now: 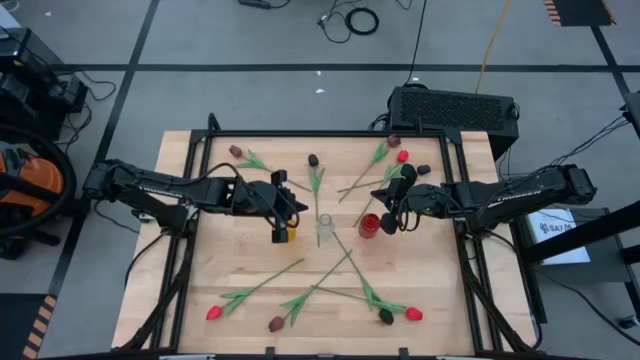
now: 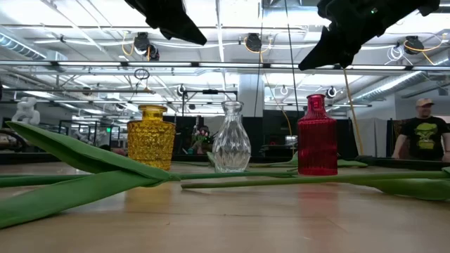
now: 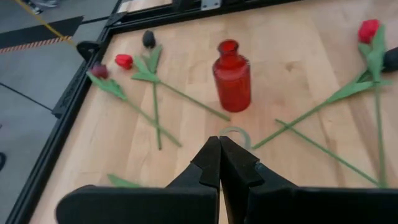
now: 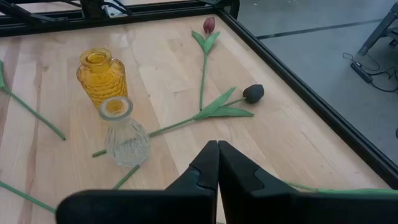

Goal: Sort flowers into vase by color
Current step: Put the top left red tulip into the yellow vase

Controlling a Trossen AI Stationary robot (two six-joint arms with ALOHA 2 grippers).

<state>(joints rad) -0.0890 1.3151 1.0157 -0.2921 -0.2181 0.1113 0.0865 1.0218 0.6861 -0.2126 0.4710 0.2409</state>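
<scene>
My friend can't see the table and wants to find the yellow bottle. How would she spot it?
Look at the middle of the wooden table, where three small vases stand in a row. The yellow vase is at the end nearest the left gripper. The clear vase is in the middle and the red vase at the other end; only this one is amber and bumpy.

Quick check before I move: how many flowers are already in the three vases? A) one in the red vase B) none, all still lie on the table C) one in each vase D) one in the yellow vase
B: the yellow vase, clear vase and red vase stand empty, and the flowers lie flat on the table.
</scene>
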